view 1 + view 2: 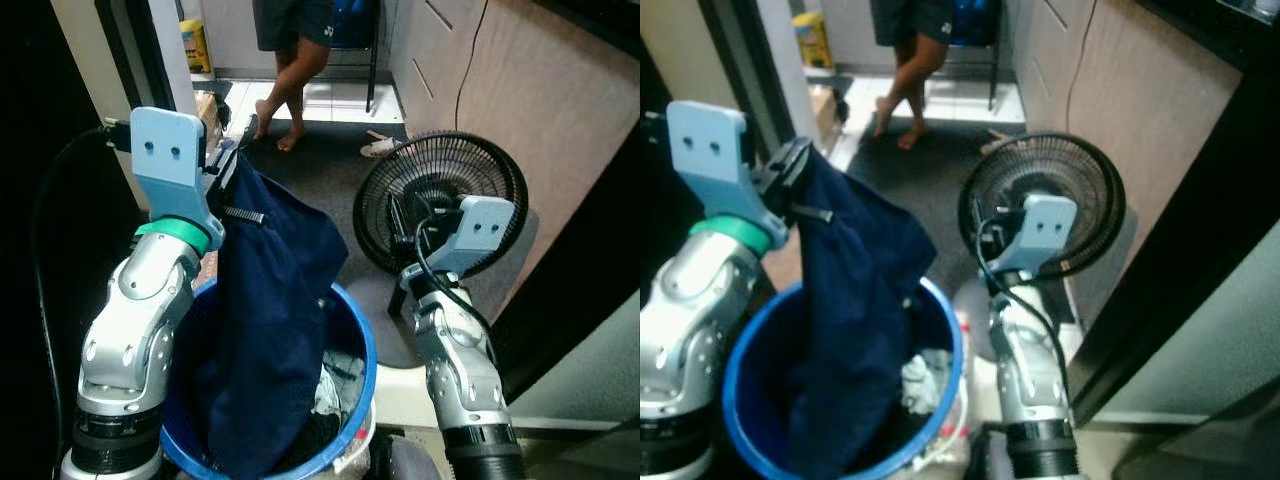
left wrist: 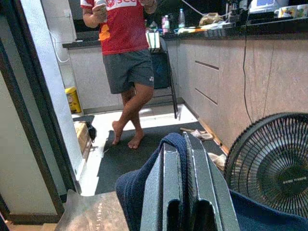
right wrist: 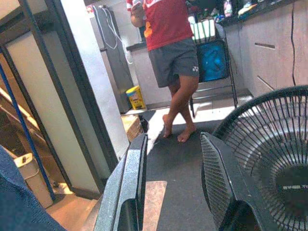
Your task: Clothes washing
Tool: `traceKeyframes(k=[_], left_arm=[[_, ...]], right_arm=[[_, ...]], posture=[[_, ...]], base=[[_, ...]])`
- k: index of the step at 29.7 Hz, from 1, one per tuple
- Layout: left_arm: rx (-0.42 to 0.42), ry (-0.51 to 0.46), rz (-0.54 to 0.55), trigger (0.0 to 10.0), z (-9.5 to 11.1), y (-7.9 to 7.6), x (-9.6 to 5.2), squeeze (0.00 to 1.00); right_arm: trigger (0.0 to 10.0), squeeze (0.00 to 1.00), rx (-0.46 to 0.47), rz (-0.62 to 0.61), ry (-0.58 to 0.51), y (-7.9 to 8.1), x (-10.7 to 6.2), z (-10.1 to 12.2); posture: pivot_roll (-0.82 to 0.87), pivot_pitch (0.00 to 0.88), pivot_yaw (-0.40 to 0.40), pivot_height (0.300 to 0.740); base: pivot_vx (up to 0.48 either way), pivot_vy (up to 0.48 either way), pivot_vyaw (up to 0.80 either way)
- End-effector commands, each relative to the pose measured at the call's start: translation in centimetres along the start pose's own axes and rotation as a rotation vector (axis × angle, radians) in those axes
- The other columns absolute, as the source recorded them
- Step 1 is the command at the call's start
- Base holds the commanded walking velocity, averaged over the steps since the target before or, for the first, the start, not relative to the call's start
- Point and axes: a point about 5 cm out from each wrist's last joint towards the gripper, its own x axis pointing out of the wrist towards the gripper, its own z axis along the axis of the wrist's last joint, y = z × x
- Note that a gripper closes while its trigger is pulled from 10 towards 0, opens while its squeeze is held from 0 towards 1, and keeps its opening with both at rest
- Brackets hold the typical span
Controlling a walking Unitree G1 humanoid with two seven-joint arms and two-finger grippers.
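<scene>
Left pincer (image 1: 228, 152) is raised at about ten o'clock in the head view, its two black fingers (image 2: 166, 192) pressed together on a fold of the dark blue garment (image 1: 265, 300). The cloth pokes up between the fingers in the left wrist view and drapes down from the pinch into the blue laundry basket (image 1: 366, 345) at six o'clock. The garment's lower part lies inside the basket, over a heap of white and dark clothes (image 1: 330, 385).

Right pincer (image 3: 173, 159) sits at about three o'clock, well clear of the basket, held in front of the black floor fan (image 1: 440, 200). Its fingers are spread apart with nothing between them; the fan's grille shows just beyond them in the right wrist view.

At twelve o'clock a person (image 2: 127, 62) in a red shirt and grey shorts stands barefoot on the dark floor mat (image 1: 320, 170), legs crossed. A yellow container (image 1: 196, 45) stands by the wall near eleven o'clock.
</scene>
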Motion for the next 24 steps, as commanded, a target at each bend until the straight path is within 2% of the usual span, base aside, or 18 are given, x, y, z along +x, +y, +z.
traceKeyframes(k=[1, 24], left_arm=[[0.012, -0.012, 0.010, 10.0, 0.22, 0.08, -0.10, 0.00], [0.010, -0.004, 0.004, 10.0, 0.02, 0.09, -0.04, 0.00]], right_arm=[[10.0, 0.00, 0.005, 0.004, -0.005, 0.24, 0.00, 0.17], [10.0, 0.00, 0.005, 0.005, -0.005, 0.38, 0.00, 0.16]], posture=[[0.07, 0.032, 0.020, 0.628], [0.07, 0.033, 0.023, 0.686]], base=[[0.000, 0.000, 0.00], [0.000, 0.000, 0.00]])
